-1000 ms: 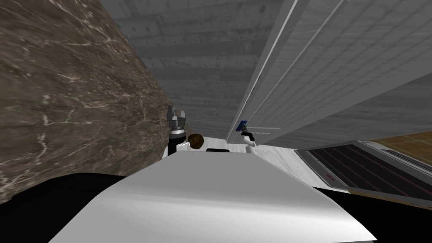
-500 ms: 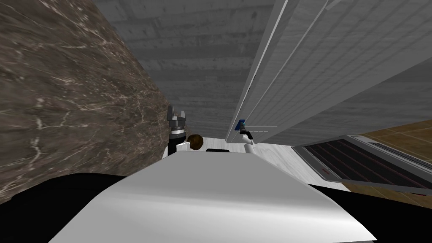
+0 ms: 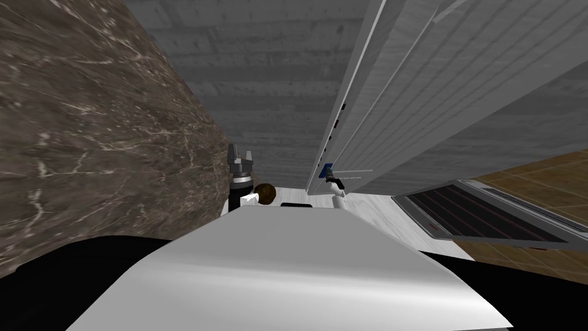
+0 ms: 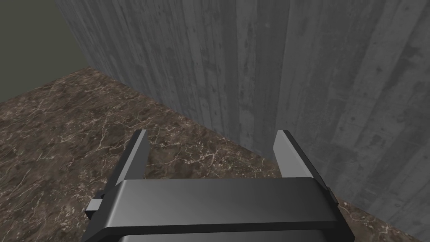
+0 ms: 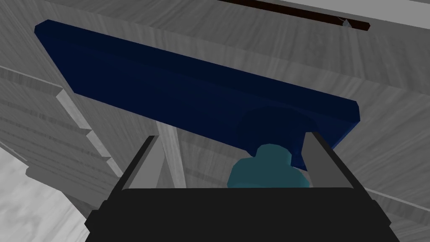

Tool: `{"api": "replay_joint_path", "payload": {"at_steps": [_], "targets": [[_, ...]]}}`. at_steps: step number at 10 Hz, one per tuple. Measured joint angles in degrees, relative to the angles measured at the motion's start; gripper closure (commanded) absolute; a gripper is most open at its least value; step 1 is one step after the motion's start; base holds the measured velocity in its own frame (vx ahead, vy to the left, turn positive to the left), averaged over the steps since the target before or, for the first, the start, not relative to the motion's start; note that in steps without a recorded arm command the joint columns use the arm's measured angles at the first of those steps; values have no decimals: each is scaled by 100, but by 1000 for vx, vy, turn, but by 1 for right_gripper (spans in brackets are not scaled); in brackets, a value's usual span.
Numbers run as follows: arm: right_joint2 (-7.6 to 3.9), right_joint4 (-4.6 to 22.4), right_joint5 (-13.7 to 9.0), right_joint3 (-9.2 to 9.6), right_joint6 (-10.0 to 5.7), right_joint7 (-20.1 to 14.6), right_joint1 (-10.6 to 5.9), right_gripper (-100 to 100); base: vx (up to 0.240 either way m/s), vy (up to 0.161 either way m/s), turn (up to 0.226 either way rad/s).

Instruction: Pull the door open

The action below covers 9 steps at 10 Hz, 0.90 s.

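While my right claw [image 5: 232, 136] stands wide open astride the teal neck [image 5: 268, 168] of the dark blue bar handle [image 5: 189, 88], clamping nothing, the pale grey panelled door [image 3: 396, 109] looks barely ajar; most pulling remains.

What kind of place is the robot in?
Probably a hallway inside a house, right at a doorway: there is a grey panelled door with a dark blue handle, a brown marbled wall beside it, and brown floor tiles.

The left gripper [image 4: 212, 147] holds its two fingers [image 4: 135, 153] wide apart above a brown marbled surface [image 4: 63, 134], facing a grey streaked wall [image 4: 260, 63].
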Motion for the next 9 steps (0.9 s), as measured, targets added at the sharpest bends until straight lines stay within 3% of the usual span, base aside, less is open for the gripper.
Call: {"api": "replay_joint_path", "payload": {"at_steps": [3,4,6,7,8,9], "targets": [[-152,170,-239,57,123,-77,-86,100,-13,5,-52],[-63,87,-181,-24,196,-55,-72,100,-1,-4,-16],[6,227,-116,-95,171,-17,-198,100,8,-5,14],[13,240,-111,-104,176,-12,-209,100,5,-3,-12],[-13,167,-157,-33,146,-23,-120,100,-6,9,-89],[-31,155,-255,-26,230,-44,-129,100,-12,25,-40]]}}
